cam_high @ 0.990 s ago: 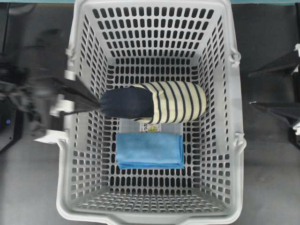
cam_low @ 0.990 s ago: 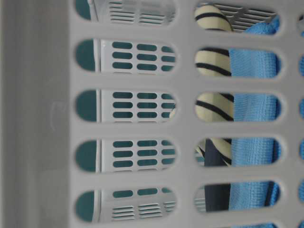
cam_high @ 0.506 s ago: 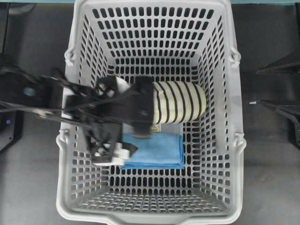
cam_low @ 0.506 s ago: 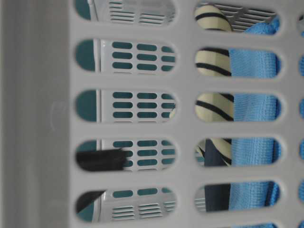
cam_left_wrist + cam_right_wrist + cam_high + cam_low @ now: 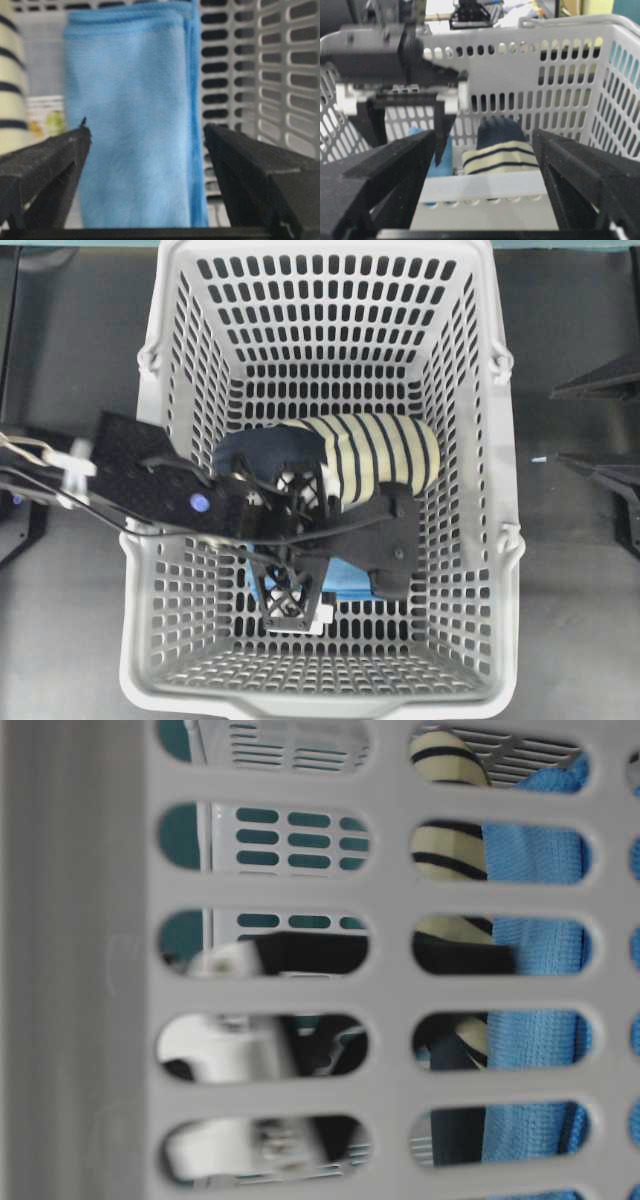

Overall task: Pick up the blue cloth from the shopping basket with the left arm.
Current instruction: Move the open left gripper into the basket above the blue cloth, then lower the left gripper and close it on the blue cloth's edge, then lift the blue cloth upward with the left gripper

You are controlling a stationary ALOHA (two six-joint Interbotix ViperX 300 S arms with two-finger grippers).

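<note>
My left arm reaches in from the left side of the overhead view, wrist bent down, and my left claw hangs with its two black fingers spread wide apart. My right claw sits off to the side, fingers parted, gripping nothing

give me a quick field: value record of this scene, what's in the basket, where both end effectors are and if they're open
container: shopping basket, grey, slotted
contents: blue cloth, folded flat; striped fabric roll beside it; clear box partly under both
left end effector: inside the basket, open, fingers either side of the cloth, not gripping
right end effector: outside the basket, open, holding nothing
cloth status: not yet lifted
</note>
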